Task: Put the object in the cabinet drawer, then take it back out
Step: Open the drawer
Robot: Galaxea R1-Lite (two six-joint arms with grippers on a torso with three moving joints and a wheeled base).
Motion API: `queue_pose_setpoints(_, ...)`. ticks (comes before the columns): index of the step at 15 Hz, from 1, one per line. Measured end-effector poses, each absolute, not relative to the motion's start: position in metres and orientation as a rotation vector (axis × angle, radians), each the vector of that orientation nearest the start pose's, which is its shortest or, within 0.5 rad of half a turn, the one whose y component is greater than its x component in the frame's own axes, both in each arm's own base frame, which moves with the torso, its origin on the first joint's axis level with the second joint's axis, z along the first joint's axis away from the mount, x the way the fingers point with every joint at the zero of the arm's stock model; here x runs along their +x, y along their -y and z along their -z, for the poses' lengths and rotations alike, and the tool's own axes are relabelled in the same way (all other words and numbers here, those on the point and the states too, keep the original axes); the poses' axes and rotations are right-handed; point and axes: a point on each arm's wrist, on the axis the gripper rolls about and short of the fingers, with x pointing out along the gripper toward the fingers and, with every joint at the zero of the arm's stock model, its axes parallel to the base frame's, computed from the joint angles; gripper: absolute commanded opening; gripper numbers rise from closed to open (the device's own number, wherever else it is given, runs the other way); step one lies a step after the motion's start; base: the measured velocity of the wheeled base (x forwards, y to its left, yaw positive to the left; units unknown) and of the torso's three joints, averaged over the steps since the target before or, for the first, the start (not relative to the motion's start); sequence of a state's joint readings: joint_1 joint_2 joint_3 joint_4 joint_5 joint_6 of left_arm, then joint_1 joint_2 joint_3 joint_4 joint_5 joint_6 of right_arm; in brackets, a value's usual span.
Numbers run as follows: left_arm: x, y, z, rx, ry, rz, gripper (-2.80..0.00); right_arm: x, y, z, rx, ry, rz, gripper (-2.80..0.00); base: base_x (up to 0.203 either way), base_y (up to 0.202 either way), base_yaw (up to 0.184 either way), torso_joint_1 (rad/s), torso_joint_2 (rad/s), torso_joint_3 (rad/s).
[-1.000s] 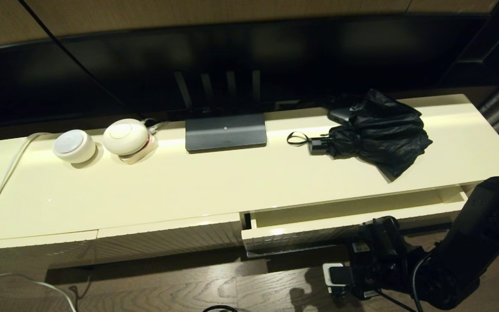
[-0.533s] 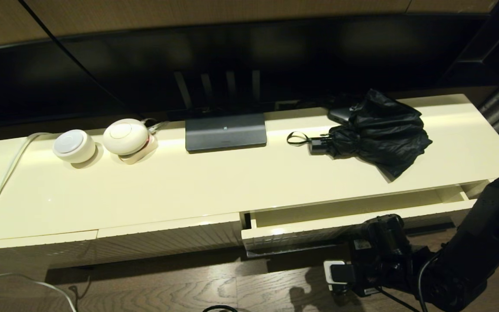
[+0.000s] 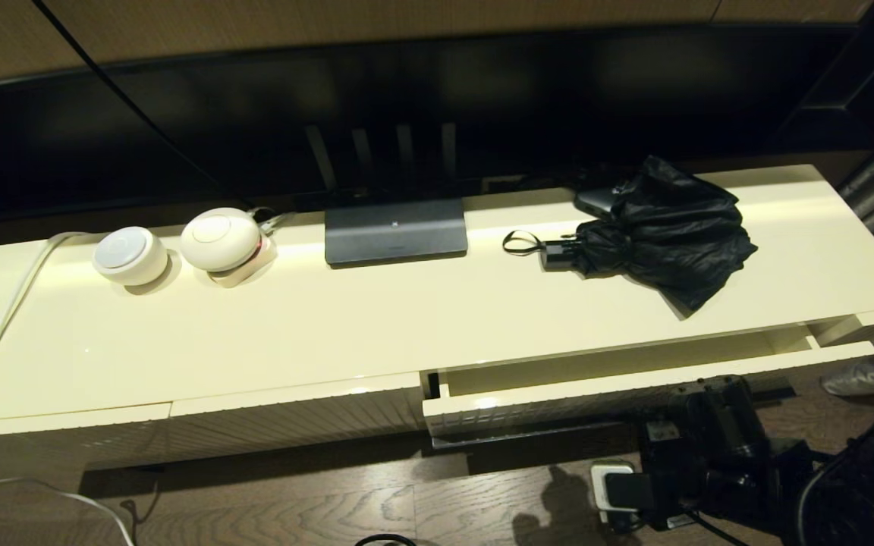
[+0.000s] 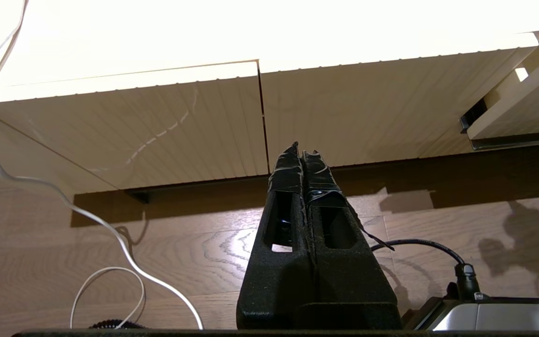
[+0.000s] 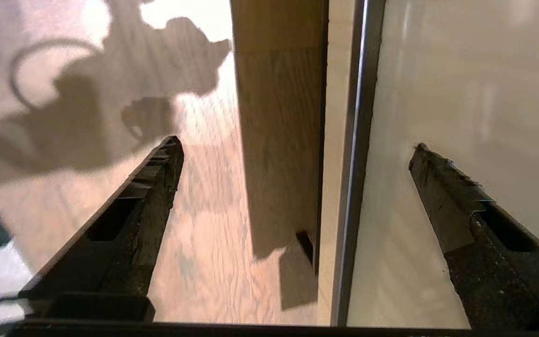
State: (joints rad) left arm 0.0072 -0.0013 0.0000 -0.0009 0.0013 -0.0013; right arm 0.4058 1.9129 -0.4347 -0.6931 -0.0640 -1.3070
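- The drawer is pulled partway out of the cabinet, and what shows of its inside is bare.
- The umbrella lies on the cabinet top behind the drawer, near the right end, its wrist loop toward the middle; nothing touches it.
- The right gripper is low in front of the drawer, its fingers spread wide with the dark handle bar between them, not gripped.
- The left gripper hangs low before the closed ribbed panels, fingers pressed together and holding nothing; it looks parked.
- My reading: only the opening is done, and perhaps not fully.
- Left to do: lift the umbrella, lay it in the drawer, then take it back out.
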Motion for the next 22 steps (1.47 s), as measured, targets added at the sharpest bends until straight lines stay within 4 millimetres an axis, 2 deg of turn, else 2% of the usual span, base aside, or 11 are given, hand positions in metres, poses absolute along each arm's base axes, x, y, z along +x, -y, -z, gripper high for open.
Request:
queue_pose_setpoints(6, -0.023, 0.000, -0.076, -0.002, 0.003, -0.009, -2.80, 0.171, -0.074, -0.073, -1.383, -0.515, -0.840, -2.80, 0.000, 0.000, 0.000, 0.000, 0.00, 0.000)
queue_pose_setpoints(9, -0.023, 0.000, -0.076, -0.001, 0.002, -0.009, -2.80, 0.138, -0.064, -0.092, -1.208, -0.549, -0.792, -2.80, 0.000, 0.000, 0.000, 0.000, 0.00, 0.000)
queue_pose_setpoints(12, -0.023, 0.000, -0.075, -0.001, 0.002, -0.008, -2.80, 0.119, -0.058, -0.118, -0.982, -0.585, -0.705, -2.80, 0.000, 0.000, 0.000, 0.000, 0.00, 0.000)
queue_pose_setpoints(15, -0.023, 0.000, -0.076, -0.001, 0.002, -0.009, -2.80, 0.114, -0.056, -0.150, -0.797, -0.622, -0.632, -2.80, 0.000, 0.000, 0.000, 0.000, 0.00, 0.000)
queue_pose_setpoints(17, -0.023, 0.000, -0.076, -0.001, 0.002, -0.008, -2.80, 0.118, -0.058, -0.168, -0.642, -0.651, -0.572, -2.80, 0.000, 0.000, 0.000, 0.000, 0.00, 0.000)
queue_pose_setpoints(19, -0.023, 0.000, -0.076, -0.001, 0.002, -0.008, -2.80, 0.127, -0.065, -0.186, -0.473, -0.687, -0.521, -2.80, 0.000, 0.000, 0.000, 0.000, 0.00, 0.000)
queue_pose_setpoints(22, -0.023, 0.000, -0.076, -0.001, 0.002, -0.009, -2.80, 0.153, -0.082, -0.197, -0.249, -0.755, -0.440, -2.80, 0.000, 0.000, 0.000, 0.000, 0.00, 0.000)
